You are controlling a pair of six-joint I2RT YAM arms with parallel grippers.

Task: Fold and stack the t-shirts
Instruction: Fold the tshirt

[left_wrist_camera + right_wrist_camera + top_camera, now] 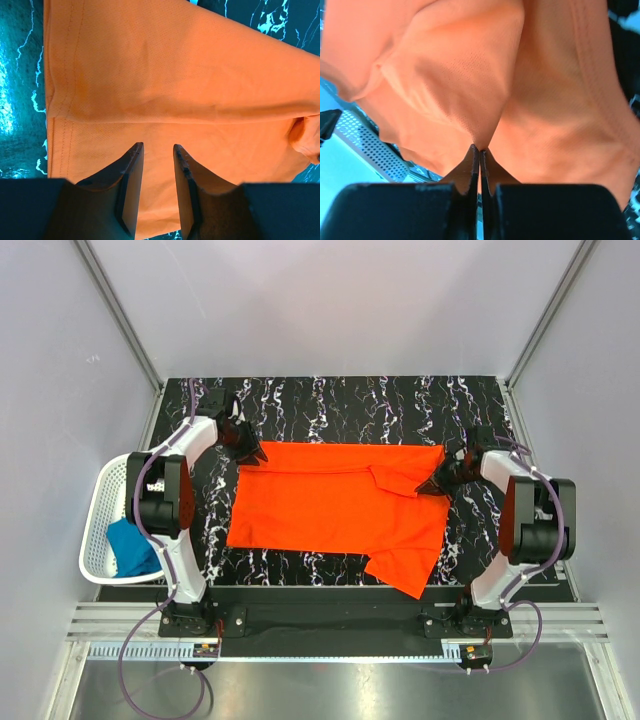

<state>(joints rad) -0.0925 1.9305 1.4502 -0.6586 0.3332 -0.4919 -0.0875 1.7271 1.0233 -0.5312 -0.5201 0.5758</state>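
Orange-red t-shirt (330,510) lies spread across the middle of the black marbled table (330,400), partly folded. One flap (405,570), likely a sleeve, sticks out toward the near edge. Teal t-shirt (130,545) sits bunched in the white mesh basket (90,540) off the table's left side, well apart from the orange one.

Right gripper (480,148) is closed tight on a pinch of orange cloth at the shirt's right side. Creases fan out from the tips, so the fabric there looks lifted. Left gripper (155,147) sits over the far left corner, jaws narrowly parted. Cloth shows through the gap, nothing visibly clamped.

Handling call: thin knit, light, limp, no stiffness. It will likely sag and drag on the table rather than hold shape. Not slippery, not fragile. Best taken at hems, corners or a seam, both ends at once, so the fold line stays straight.

Hard to read:
- Whether the right pinch holds one layer or two.
- Collar only partly visible.
- Teal shirt partly hidden by the basket wall and left arm.
- Pale perforated surface (375,145) below the cloth in the right wrist view, unidentifiable.
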